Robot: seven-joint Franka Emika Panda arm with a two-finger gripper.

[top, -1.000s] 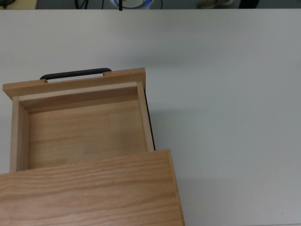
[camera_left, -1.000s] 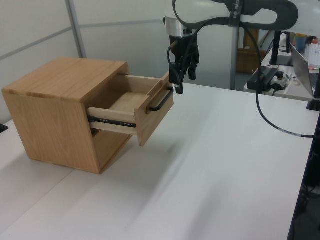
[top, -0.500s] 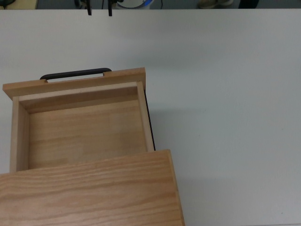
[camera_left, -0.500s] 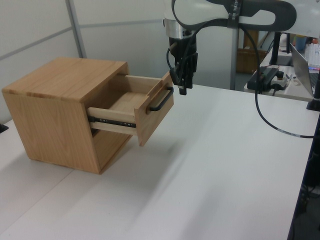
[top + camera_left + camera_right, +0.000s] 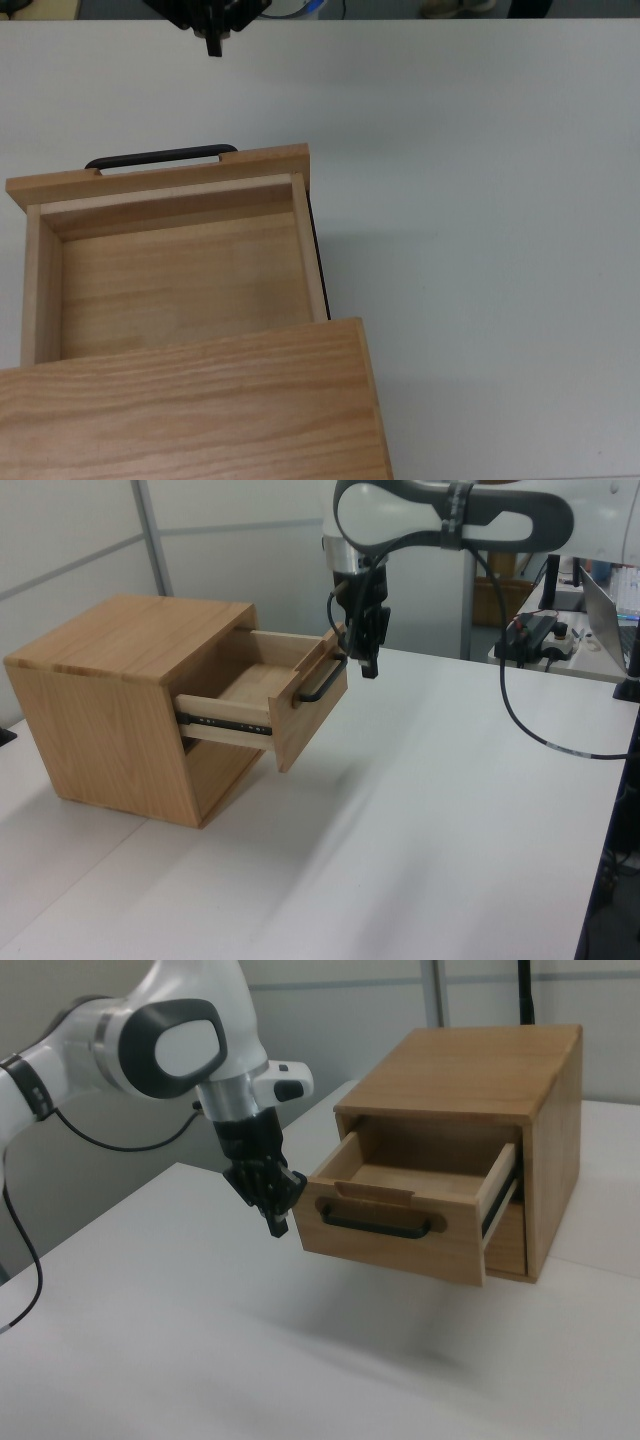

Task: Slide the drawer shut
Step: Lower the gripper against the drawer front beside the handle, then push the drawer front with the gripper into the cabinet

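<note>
The drawer (image 5: 175, 270) stands pulled well out of the wooden cabinet (image 5: 190, 410), and its light-wood tray is empty. Its black bar handle (image 5: 160, 157) lies along the flat front panel (image 5: 395, 1232). My gripper (image 5: 368, 666) hangs fingers-down in front of that panel, shut on nothing. In the left view it is just right of the handle (image 5: 322, 681), at about handle height. In the right view the gripper (image 5: 278, 1222) is a little left of the panel and apart from it. The top view catches only the gripper (image 5: 212, 42) at its upper edge.
The cabinet (image 5: 130, 695) sits on a white table (image 5: 430, 810) with open surface in front of the drawer. A black cable (image 5: 540, 730) trails from the arm. Beyond the table's far edge are a power strip (image 5: 535, 635) and other equipment.
The gripper has come down and moved closer to the drawer front, and its fingers have closed together. The drawer has not moved.
</note>
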